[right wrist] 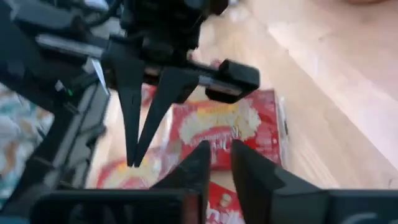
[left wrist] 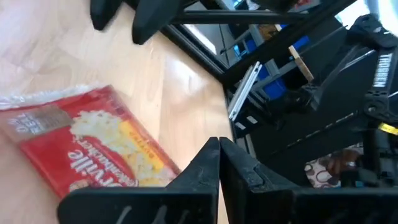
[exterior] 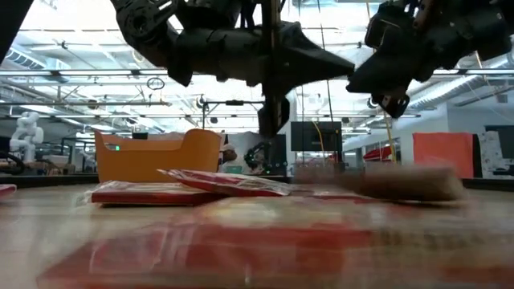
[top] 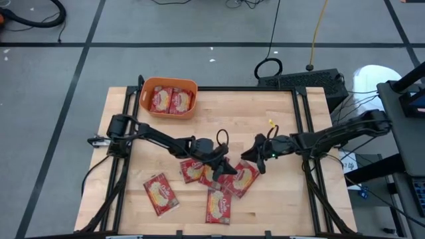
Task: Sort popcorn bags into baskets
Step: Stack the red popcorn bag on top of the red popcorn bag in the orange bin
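In the low view, the near packets blur into a red smear across the bottom of the frame, and a brownish blur at centre right cannot be made out. In the high view, both arms cover part of the cluster of popcorn bags (top: pixel 222 179) at lower centre, so their count is unclear; one more bag (top: pixel 161 194) lies apart at lower left.

The left gripper (top: pixel 228 170) hangs over the cluster, fingers (left wrist: pixel 211 163) pressed together and holding nothing. The right gripper (top: pixel 260 163) hovers at the cluster's right edge, its fingers (right wrist: pixel 252 163) slightly parted and empty.

The orange basket (top: pixel 147 101), upper left of the wooden table (top: pixel 285 199), holds two bags. Beyond lie grey floor and cables.
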Motion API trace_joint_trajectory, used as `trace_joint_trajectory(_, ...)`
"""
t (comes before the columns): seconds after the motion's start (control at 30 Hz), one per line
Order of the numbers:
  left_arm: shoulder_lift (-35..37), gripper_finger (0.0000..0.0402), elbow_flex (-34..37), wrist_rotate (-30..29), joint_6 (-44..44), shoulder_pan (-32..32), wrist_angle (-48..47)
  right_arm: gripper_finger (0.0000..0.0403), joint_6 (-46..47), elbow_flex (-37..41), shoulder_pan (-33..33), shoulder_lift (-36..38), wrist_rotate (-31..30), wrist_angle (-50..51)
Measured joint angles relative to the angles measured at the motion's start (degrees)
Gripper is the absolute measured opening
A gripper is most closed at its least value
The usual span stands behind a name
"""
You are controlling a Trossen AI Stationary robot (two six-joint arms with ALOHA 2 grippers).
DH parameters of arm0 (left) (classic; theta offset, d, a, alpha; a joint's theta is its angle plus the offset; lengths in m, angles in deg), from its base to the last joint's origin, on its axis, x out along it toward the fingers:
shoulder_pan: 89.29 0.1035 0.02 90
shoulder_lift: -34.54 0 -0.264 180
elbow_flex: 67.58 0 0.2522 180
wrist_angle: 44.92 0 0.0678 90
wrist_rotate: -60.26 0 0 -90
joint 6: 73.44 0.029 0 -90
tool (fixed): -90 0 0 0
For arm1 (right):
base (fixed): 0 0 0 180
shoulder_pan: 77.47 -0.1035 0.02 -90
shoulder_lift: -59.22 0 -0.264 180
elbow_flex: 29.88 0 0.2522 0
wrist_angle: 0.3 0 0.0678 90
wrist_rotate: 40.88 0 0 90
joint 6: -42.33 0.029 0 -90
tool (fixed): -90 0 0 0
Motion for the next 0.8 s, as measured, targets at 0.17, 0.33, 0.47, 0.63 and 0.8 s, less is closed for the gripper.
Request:
trace_joint_trajectory(0.17,3.5,0.0004,0.0,-0.1,0.2,0.0,-1.5,0.0114,2.2,0.0,0.0,5.5,-1.5,2.4)
trace_joint_trajectory(0.33,7.8,0.0003,0.0,-2.2,2.3,0.0,-7.3,0.0136,2.4,0.0,0.1,11.2,-3.5,4.6)
trace_joint_trajectory(0.47,10.4,0.0003,0.0,-2.3,3.2,0.0,-11.4,0.0136,2.5,0.0,0.1,15.2,-4.4,7.4)
trace_joint_trajectory(0.63,13.1,0.0002,0.0,-3.1,3.5,0.0,-16.4,0.0137,6.5,0.0,-0.7,17.6,-4.1,12.7)
trace_joint_trajectory(0.8,13.9,0.0005,0.0,-5.5,2.4,0.0,-20.9,0.0137,9.5,0.0,-2.8,17.4,-4.0,14.8)
